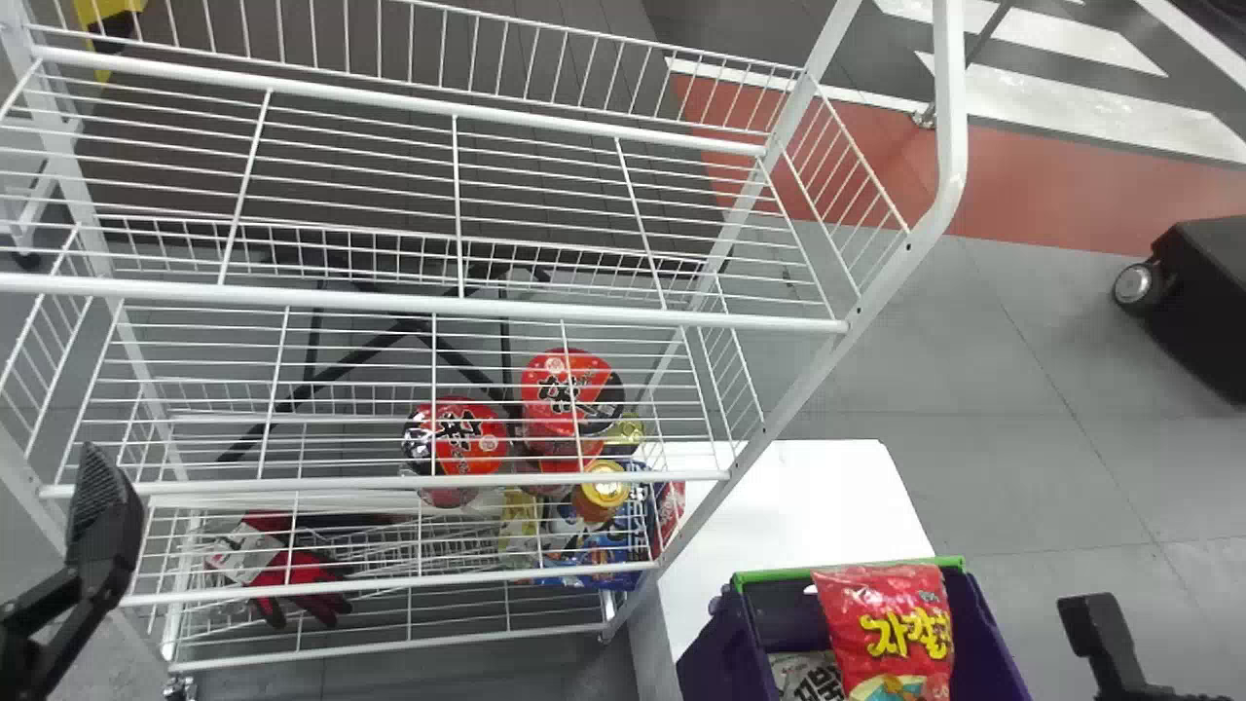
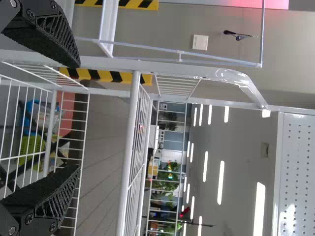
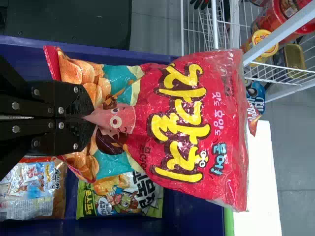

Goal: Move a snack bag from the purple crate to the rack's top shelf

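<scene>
In the head view, my left gripper (image 1: 105, 511) is parked at the left, beside the white rack (image 1: 584, 313). The left wrist view shows that gripper (image 2: 76, 118) open before the rack's wires, nothing held. A black part of my right gripper (image 1: 1100, 633) stands at the lower right, right of the purple crate (image 1: 720, 643). Seen from the right wrist, my right gripper (image 3: 93, 118) is shut on the lower part of the red snack bag (image 3: 182, 123). That red bag (image 1: 881, 618) leans upright over the crate's green rim.
Other bags (image 3: 123, 196) lie in the crate. A white table (image 1: 808, 506) stands behind it. Red cup noodles (image 1: 569, 389), a gold-lidded jar (image 1: 604, 487) and red gloves (image 1: 297, 574) sit on lower rack levels. The rack's slanted white post (image 1: 827, 360) rises left of the crate.
</scene>
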Robot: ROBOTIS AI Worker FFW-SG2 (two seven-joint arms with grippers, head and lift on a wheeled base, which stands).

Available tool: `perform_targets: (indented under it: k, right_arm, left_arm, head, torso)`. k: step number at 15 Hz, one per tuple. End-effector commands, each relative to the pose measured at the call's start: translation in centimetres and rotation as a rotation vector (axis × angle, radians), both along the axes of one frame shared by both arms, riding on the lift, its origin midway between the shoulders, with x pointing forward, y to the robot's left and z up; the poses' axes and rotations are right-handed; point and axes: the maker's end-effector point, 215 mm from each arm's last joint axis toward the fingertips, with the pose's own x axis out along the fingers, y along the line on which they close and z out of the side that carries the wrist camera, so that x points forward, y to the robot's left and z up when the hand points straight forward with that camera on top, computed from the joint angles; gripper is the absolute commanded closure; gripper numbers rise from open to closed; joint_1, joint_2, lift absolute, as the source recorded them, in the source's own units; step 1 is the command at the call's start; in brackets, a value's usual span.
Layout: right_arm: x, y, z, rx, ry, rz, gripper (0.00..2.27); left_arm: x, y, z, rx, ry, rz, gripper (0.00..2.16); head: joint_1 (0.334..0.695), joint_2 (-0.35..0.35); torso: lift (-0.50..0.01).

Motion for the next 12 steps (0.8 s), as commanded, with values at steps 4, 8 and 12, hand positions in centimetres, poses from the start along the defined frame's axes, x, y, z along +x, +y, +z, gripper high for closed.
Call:
perform_targets:
  k: [4,8,12]
  right_arm:
    - [0.1,-0.2,1.0,0.008,0.003,-0.023,1.99]
    - [0.9,0.5,2.3,0.033,-0.025,-0.040,1.98]
    - [1.1,0.4,2.6,0.034,-0.033,-0.047,1.98]
  left_arm:
    - [0.1,-0.1,0.1,-0.001,0.000,-0.001,0.08]
    - [0.1,0.0,0.1,0.002,-0.002,-0.001,0.08]
    - [0.1,-0.3,0.2,-0.001,-0.005,-0.004,0.08]
  head:
    - [0.695,-0.350]
    - [0.695,-0.350]
    - [0.695,-0.350]
  torso:
    - [-0.137]
    - [-0.121]
    - [-0.105]
